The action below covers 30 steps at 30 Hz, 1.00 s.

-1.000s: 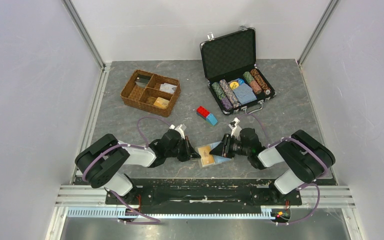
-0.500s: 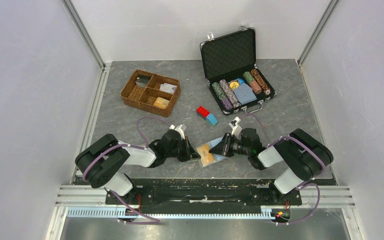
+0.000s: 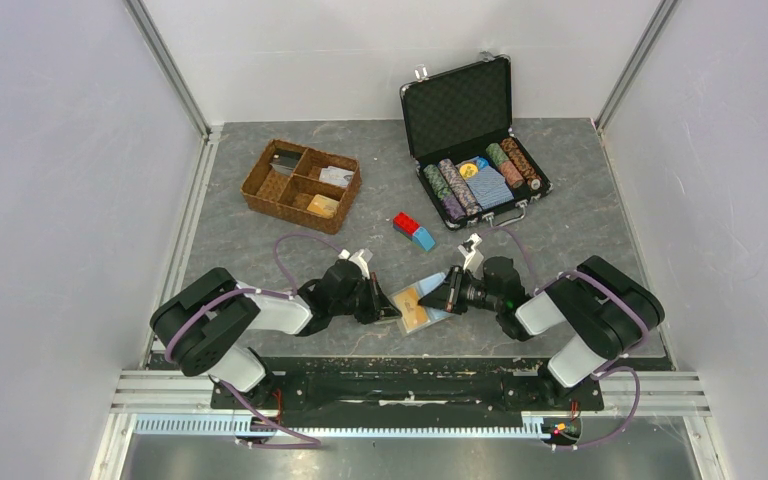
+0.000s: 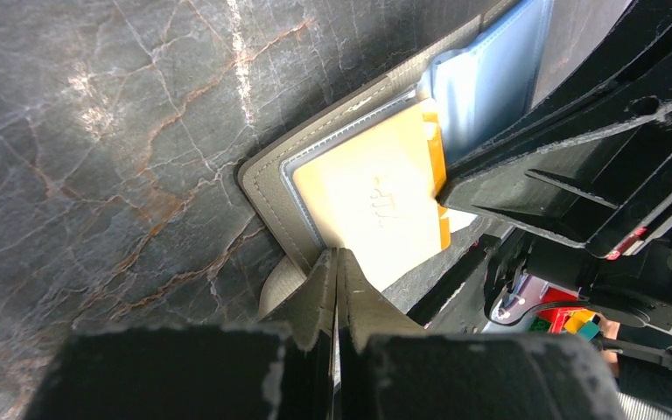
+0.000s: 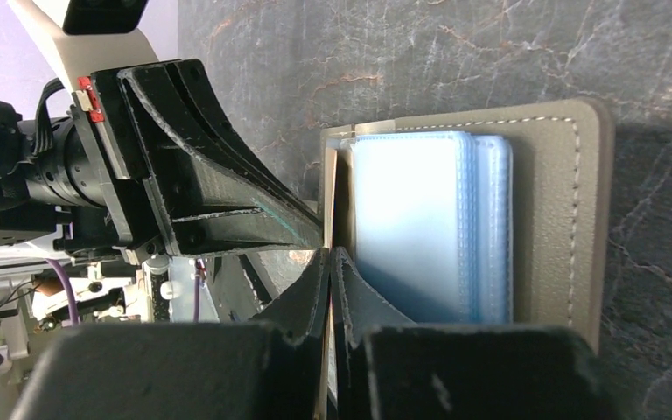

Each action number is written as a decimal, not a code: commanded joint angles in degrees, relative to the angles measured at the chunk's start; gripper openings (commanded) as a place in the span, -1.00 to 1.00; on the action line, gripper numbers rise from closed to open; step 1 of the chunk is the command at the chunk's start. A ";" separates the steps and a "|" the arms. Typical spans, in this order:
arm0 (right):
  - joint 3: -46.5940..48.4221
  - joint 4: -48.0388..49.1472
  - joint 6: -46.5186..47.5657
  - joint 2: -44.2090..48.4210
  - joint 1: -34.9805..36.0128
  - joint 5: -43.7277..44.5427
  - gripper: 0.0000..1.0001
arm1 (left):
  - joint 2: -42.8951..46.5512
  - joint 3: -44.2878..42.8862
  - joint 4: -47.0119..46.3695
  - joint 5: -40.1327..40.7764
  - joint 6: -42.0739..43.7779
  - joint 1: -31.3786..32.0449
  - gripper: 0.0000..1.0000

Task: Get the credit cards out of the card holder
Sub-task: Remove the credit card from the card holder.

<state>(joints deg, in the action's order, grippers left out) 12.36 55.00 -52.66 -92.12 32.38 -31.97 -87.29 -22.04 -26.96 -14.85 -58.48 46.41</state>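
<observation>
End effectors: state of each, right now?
Left end effector: shut, tips at the card holder edge; grip cannot be told.
Right end effector: shut beside the blue cards; grip cannot be told.

Bright even overhead light, soft shadows; glare bleaches orange-gold credit card [image 4: 372, 197]; wrist foregrounds blurred.

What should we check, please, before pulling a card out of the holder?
1. The card holder lies open on the table: ok.
2. The orange card sits in the holder: ok.
3. The blue cards show in their slots: ok.
4. The left tool is shut at the holder's edge: ok.
5. The right tool is shut beside the blue cards: ok.
6. A card is pinched by the right tool: cannot tell.
</observation>
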 commanded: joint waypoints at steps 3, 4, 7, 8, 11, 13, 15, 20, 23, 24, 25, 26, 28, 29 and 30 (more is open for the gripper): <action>0.59 -5.47 4.62 2.18 0.76 -1.37 -1.00 | -2.55 2.17 5.25 2.65 -0.68 1.58 -0.95; 0.75 -6.92 5.38 2.96 0.69 -0.80 -1.00 | -2.73 2.15 5.51 2.87 -0.67 1.58 -0.95; 1.17 -12.65 8.35 6.05 0.45 2.08 -1.00 | -3.38 1.75 6.94 3.38 -0.17 1.58 -0.95; 1.22 -13.35 8.83 6.70 0.23 2.25 -1.00 | -3.50 1.74 7.28 3.66 0.00 1.58 -0.95; 0.69 -13.16 8.98 7.81 -0.85 1.29 -1.00 | -3.86 2.07 7.57 4.22 0.42 1.58 -0.95; 0.06 -11.69 8.62 8.06 -1.69 0.26 -1.00 | -3.92 2.17 7.60 4.30 0.56 1.58 -0.95; -0.64 -10.15 8.05 8.04 -2.65 -1.06 -1.00 | -3.90 2.31 7.59 4.26 0.65 1.58 -0.95; -2.24 -7.81 7.05 8.96 -4.45 -3.53 -1.00 | -3.00 2.49 8.26 4.72 1.00 1.58 -0.95; -2.92 -8.45 7.43 10.46 -5.47 -3.88 -1.00 | -2.70 2.40 8.72 4.84 1.25 1.57 -0.95; -3.11 -8.69 7.64 10.86 -5.85 -4.11 -1.00 | -2.54 2.41 8.77 4.78 1.31 1.58 -0.95; -3.27 -9.00 7.74 11.28 -6.15 -4.28 -1.00 | -2.47 2.38 8.77 4.80 1.35 1.58 -0.95; -3.60 -9.14 7.82 11.66 -6.68 -4.52 -1.00 | -2.53 2.31 8.86 4.83 1.35 1.58 -0.95; -4.15 -9.92 8.16 12.64 -7.91 -4.84 -1.00 | -2.35 2.18 9.12 4.81 1.51 1.58 -0.95; -4.41 -10.23 8.40 13.15 -8.60 -5.02 -1.00 | -2.34 2.09 9.20 4.84 1.52 1.58 -0.95; -4.57 -10.69 8.60 13.74 -9.27 -5.31 -1.00 | -2.27 2.10 9.33 4.73 1.59 1.57 -0.95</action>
<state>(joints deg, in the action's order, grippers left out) 8.78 43.59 -45.39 -80.90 25.15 -35.14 -87.90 -21.80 -28.40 -13.80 -58.78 47.37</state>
